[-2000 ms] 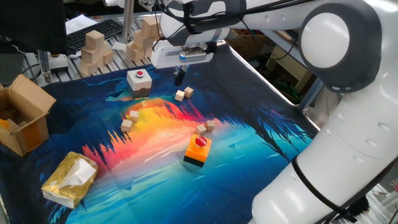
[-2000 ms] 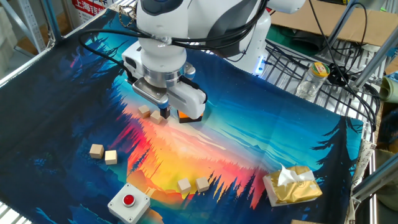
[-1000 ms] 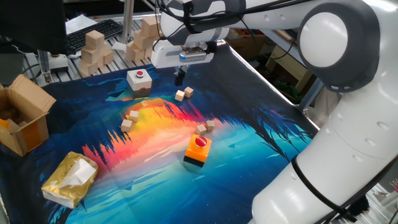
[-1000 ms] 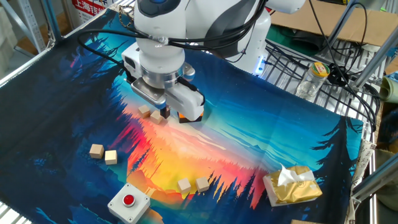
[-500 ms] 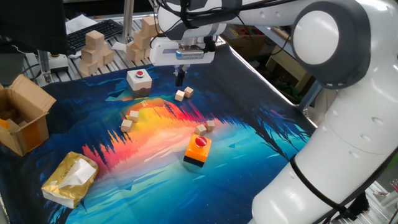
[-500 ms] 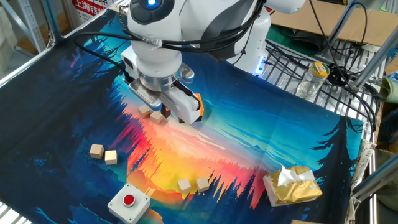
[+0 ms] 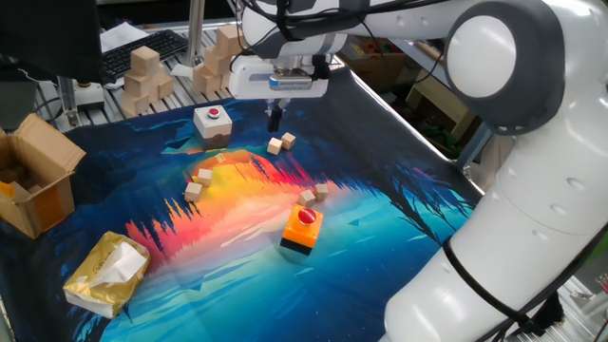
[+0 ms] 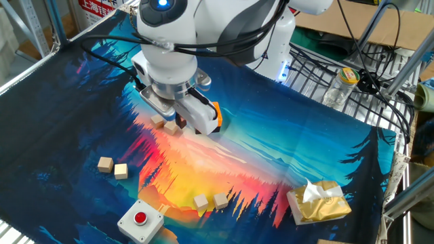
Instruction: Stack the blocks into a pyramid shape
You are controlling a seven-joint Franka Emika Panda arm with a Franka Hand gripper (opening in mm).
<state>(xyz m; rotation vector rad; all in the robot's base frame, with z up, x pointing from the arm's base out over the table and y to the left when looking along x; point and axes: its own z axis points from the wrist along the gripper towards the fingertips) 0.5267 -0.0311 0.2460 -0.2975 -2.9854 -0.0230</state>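
The large white robot arm (image 7: 513, 180) reaches across the bench, which is covered by a dark blue cloth printed with an orange and pink sunset (image 7: 237, 204). Its end effector (image 7: 275, 120) hangs above the cloth, near a pair of small light-tan wooden cubes (image 7: 280, 142); its dark fingers look close together, but whether anything is between them cannot be told. A yellow crumpled tissue packet (image 7: 106, 274) lies at the cloth's near corner, beside an open brown cardboard box (image 7: 36, 185). An orange box with a red button (image 7: 303, 228) sits mid-cloth, and a white box with a red button (image 7: 213, 122) stands further back. A second pair of tiny cubes (image 7: 314, 194) lies just beside the orange box. A third pair (image 7: 199, 182) rests apart on the yellow-orange area, unstacked.
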